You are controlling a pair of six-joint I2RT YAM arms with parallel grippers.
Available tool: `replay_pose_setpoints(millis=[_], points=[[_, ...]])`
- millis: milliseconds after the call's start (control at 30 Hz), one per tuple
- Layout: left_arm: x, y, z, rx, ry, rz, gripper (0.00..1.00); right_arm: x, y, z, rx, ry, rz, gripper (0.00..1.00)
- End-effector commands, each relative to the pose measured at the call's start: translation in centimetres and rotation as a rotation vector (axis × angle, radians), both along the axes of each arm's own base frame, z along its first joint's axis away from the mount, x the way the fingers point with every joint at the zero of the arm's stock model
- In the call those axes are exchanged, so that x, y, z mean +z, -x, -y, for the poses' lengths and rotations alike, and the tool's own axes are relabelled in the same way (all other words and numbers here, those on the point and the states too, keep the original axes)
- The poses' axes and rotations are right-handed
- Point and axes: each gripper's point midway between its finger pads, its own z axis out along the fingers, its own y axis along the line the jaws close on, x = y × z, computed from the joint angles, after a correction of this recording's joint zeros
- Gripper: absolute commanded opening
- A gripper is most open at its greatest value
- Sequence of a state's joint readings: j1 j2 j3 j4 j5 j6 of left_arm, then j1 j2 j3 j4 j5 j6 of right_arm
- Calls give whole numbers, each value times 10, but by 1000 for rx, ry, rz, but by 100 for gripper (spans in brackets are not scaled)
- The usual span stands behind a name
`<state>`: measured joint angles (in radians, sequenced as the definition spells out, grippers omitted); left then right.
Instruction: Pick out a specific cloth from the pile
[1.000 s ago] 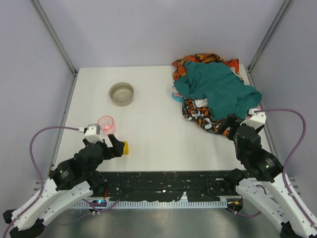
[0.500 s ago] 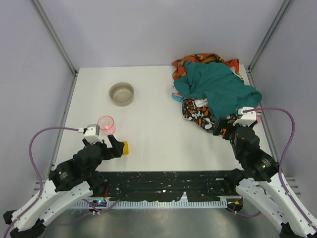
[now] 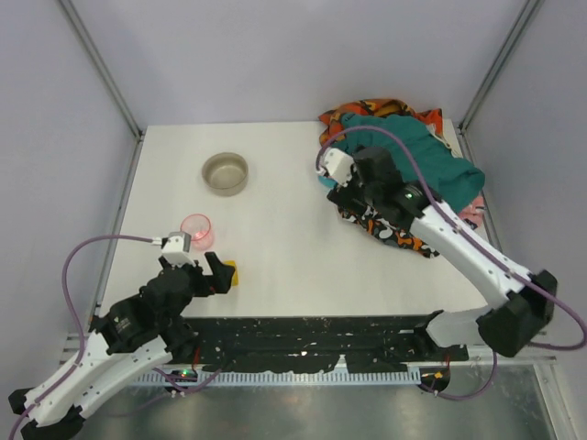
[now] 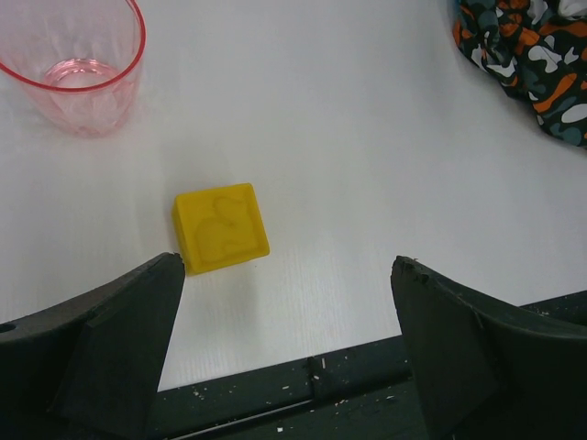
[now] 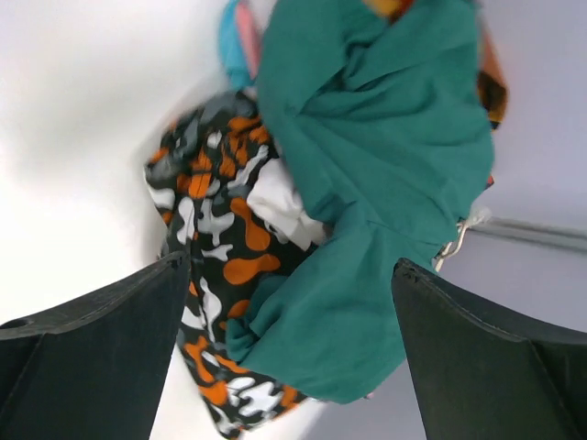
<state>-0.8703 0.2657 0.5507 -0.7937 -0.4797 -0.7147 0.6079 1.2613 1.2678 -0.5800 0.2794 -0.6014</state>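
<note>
White bench (image 3: pixel 275 229), walls close on far and right sides. Pile (image 3: pixel 404 165) in far right corner. Turquoise cloth (image 5: pixel 234 41) mostly buried under dark teal cloth (image 5: pixel 385 137); only sliver shows at pile's left edge. Soft, light, limp, likely drags neighbours. Pinch exposed fold, pull left onto bare bench. Right tool (image 5: pixel 289 266) over pile, fingers wide apart, empty. Left tool (image 4: pixel 286 266) apart, by yellow block (image 4: pixel 221 226).

**A Robot Test Lab**

I work in a lab, not a home. My left arm (image 3: pixel 138 316) and right arm (image 3: pixel 468 252) are bolted to the front of a white table (image 3: pixel 275 229). Plain grey walls (image 3: pixel 303 55) and metal posts (image 3: pixel 99 66) box it in. Purple cables (image 3: pixel 71 266) run along my arms. A cup (image 3: pixel 196 230), a block (image 3: pixel 232 272) and the pile (image 3: pixel 440 160) sit on it.
</note>
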Motion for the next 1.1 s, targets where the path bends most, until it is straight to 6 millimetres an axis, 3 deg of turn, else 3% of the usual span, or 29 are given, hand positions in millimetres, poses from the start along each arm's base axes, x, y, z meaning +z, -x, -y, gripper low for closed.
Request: replay_pose_setpoints(millis=[0,200,367,500,600,667,700,767,833,867,900,967,1000,1067], points=[[9,-6,7,-9,29,40,100,-50,-8,7,254,463,-142,95],[11,-11,13,-19,15,42,100,-120,-16,12,284,599,-316,95],[8,-12,19,-34,0,18,100,-175,-31,40,212,692,-463,95],[3,-14,26,-43,5,4,100,-205,-57,57,128,712,-479,95],[2,-15,25,-37,-4,-5,100,-212,-75,78,37,846,-427,95],[2,-16,25,-32,-11,-5,100,-221,-85,81,16,836,-406,96],[4,-17,25,-31,-12,-1,100,-218,-95,77,-5,800,-359,96],[6,-19,26,-29,-12,7,100,-212,-106,73,-27,769,-299,87],[9,-21,27,-26,-12,17,100,-184,-128,73,-119,748,-123,52],[11,-22,28,-29,-10,23,100,-162,-135,78,-175,751,-35,45],[11,-24,30,-32,-12,28,100,-136,-149,75,-241,700,83,31],[14,-27,36,-45,-3,38,100,-88,-157,76,-351,617,219,5],[16,-29,40,-51,2,41,100,-58,-158,78,-416,545,291,5],[18,-35,48,-56,8,41,100,-23,-156,79,-463,462,357,5]])
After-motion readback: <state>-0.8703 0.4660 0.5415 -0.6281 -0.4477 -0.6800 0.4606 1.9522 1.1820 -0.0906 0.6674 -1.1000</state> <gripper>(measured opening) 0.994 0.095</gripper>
